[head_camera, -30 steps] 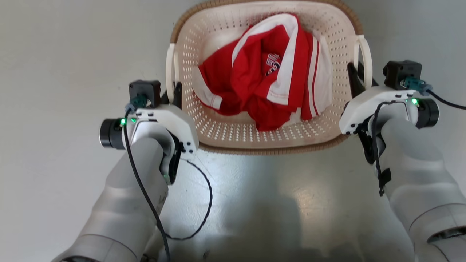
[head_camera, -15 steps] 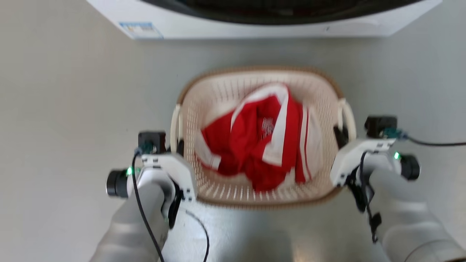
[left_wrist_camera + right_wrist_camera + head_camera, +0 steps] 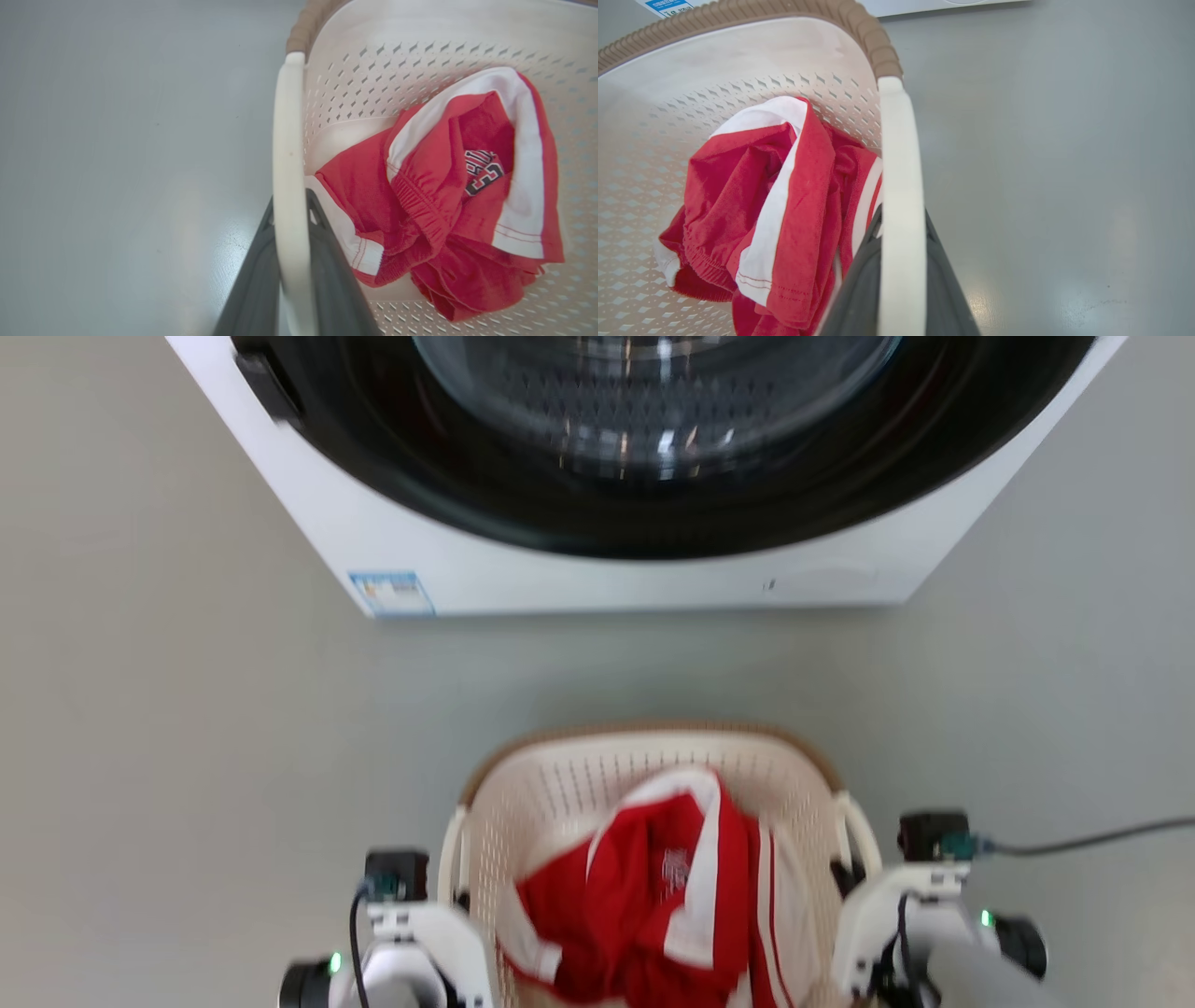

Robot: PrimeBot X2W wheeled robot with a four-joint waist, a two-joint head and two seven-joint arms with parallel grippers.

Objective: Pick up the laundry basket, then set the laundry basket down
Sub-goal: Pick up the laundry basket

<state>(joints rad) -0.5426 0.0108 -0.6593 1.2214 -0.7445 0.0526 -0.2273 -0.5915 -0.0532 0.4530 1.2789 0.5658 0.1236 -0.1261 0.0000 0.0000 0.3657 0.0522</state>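
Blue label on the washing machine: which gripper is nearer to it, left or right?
Left. The left gripper, on the left handle of the laundry basket, sits almost straight in front of the blue label; the right gripper holds the opposite handle, across the basket.

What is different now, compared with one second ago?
Mostly the camera moved: the head view swung up, so the washing machine came into view and the laundry basket sits lower in the picture. Nothing was released: left gripper and right gripper stay clamped on its handles; the red garment stays inside.
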